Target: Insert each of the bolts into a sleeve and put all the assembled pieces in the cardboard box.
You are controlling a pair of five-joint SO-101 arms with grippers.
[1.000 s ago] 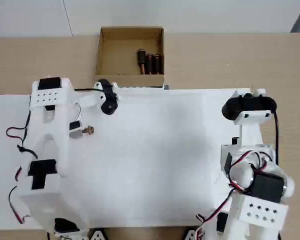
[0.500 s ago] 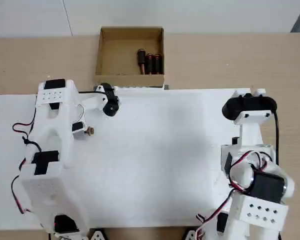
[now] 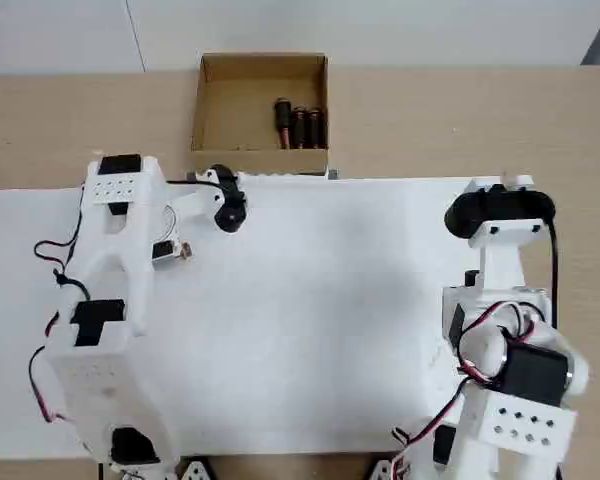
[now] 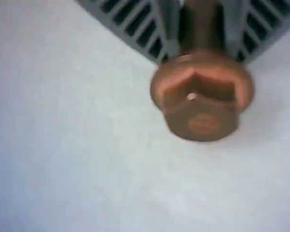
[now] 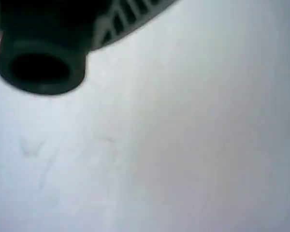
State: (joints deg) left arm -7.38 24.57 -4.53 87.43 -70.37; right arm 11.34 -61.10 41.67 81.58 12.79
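Item: bolt-and-sleeve assembly, step in hand judged to be the joining of one more pair. Stock already filed: three assembled pieces [image 3: 300, 124] lying side by side in the cardboard box [image 3: 230, 110] at the far edge of the table [image 3: 430, 110]. Left gripper [image 3: 168, 251]: jaws closed on the shank of a copper bolt [image 4: 201, 96], ribbed grey faces pressing it from both sides, its hexagonal flanged head standing out beyond the tips. It is carried just above the white mat [image 3: 320, 330], on the left side of the mat and near the box. Right gripper [image 5: 87, 24]: carries a black sleeve [image 5: 41, 67], open bore facing the camera. One ribbed jaw lies against the sleeve and the other side is hidden, so the grip is judged closed from the way the sleeve hangs clear of the mat. The arms stand well apart. The next move calls for bringing bolt and sleeve together over the middle of the mat. The shank must line up with the bore and slide in, and the joined piece then goes to the box.
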